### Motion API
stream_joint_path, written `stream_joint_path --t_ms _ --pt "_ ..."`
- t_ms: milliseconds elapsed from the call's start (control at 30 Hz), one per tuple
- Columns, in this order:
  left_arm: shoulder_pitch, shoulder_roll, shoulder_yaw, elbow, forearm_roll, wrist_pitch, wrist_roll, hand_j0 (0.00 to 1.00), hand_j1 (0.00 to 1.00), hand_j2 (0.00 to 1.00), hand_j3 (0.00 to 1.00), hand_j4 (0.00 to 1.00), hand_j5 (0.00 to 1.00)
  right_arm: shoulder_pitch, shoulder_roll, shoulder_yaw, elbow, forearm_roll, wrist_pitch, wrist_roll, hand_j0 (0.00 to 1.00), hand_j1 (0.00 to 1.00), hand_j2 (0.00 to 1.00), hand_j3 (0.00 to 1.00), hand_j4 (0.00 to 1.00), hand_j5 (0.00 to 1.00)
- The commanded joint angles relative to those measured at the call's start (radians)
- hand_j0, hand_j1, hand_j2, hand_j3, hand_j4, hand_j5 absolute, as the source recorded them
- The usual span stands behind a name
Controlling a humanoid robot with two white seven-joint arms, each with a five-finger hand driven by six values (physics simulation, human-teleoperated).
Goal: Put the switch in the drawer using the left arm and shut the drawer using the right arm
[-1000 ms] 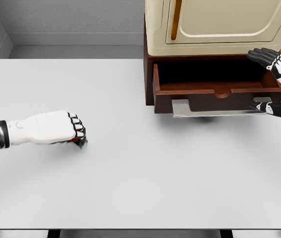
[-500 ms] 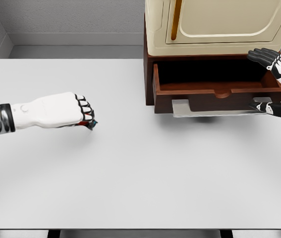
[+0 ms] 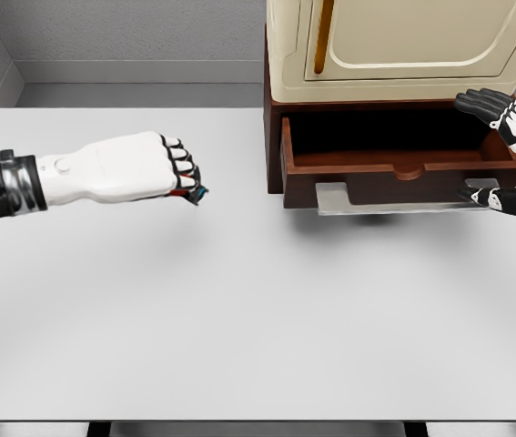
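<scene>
My left hand (image 3: 171,173) is a closed fist held above the white table (image 3: 258,309), left of the cabinet. Its fingers are shut on the switch (image 3: 196,193), a small dark object with red and blue edges that peeks out under the knuckles. The brown drawer (image 3: 399,168) stands pulled open from the cabinet base, its inside dark and its metal handle (image 3: 394,208) in front. My right hand (image 3: 503,118) rests by the drawer's right end with fingers spread, holding nothing.
A cream appliance (image 3: 403,45) sits on top of the brown cabinet at the back right. A grey wall runs behind the table.
My left hand has lifted off the table and moved right and up toward the drawer, carrying the switch. The right hand and the drawer have stayed still.
</scene>
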Motion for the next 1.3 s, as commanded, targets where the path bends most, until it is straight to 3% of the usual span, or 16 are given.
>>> stream_joint_path --t_ms 0,600,1100,1267 --pt "0.0 -0.013 0.001 0.0 0.005 0.001 0.0 0.48 0.48 0.48 0.48 0.48 0.48 0.0 -0.001 0.0 0.0 -0.006 0.0 -0.001 1.0 1.0 1.0 1.0 1.0 1.0" --pt "-0.104 -0.032 0.001 0.0 0.034 0.001 0.001 0.48 0.48 0.48 0.48 0.48 0.48 0.002 -0.001 0.0 0.0 -0.006 0.0 -0.001 1.0 1.0 1.0 1.0 1.0 1.0" --pt "-0.169 -0.124 -0.002 0.019 0.031 0.001 0.0 0.48 0.48 0.48 0.48 0.48 0.48 0.002 -0.001 0.0 0.0 -0.006 0.0 0.0 1.0 1.0 1.0 1.0 1.0 1.0" --pt "-0.202 -0.171 -0.033 0.029 0.028 0.001 0.0 0.48 0.48 0.48 0.48 0.48 0.48 0.002 -0.001 0.0 0.0 -0.006 0.0 -0.001 1.0 1.0 1.0 1.0 1.0 1.0"
